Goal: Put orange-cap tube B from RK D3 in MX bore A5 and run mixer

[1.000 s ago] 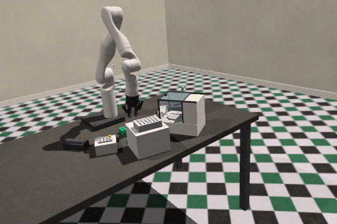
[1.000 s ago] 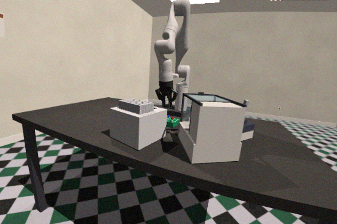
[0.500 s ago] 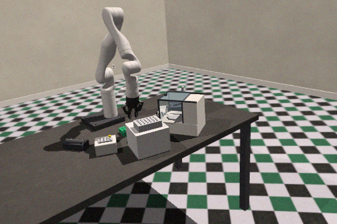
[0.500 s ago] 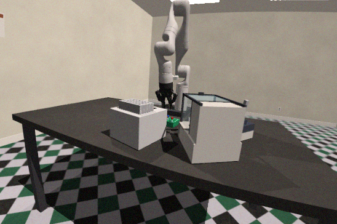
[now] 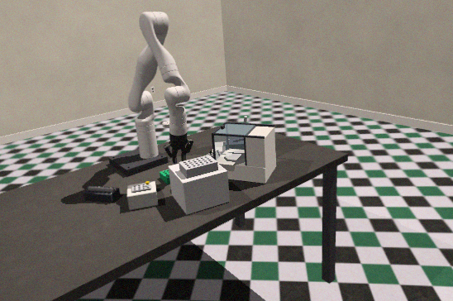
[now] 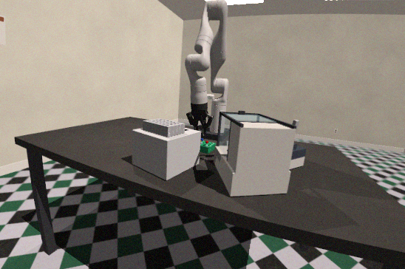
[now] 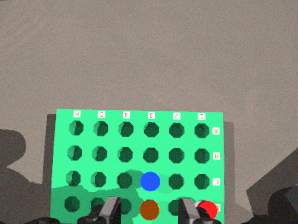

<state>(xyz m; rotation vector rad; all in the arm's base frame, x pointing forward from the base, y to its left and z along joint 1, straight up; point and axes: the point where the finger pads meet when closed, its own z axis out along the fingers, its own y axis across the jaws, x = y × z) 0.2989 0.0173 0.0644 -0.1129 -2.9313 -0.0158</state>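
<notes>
The orange-capped tube B (image 7: pixel 149 209) is seated in the green rack RK (image 7: pixel 62 150), in the row nearest the wrist camera, with a blue-capped tube (image 7: pixel 150 181) in the bore just beyond it and a red-capped tube (image 7: pixel 207 210) two bores to one side. The gripper (image 7: pixel 149 212) is held directly above the orange cap with its fingers partly spread on either side of it and nothing pinched between them. The rack is placed near the table edge that carries the arm's base plate (image 5: pixel 120 164), behind the white mixer MX (image 5: pixel 198 185), and the glass-walled balance (image 5: pixel 248 152) is set towards the corner over the visible table leg.
</notes>
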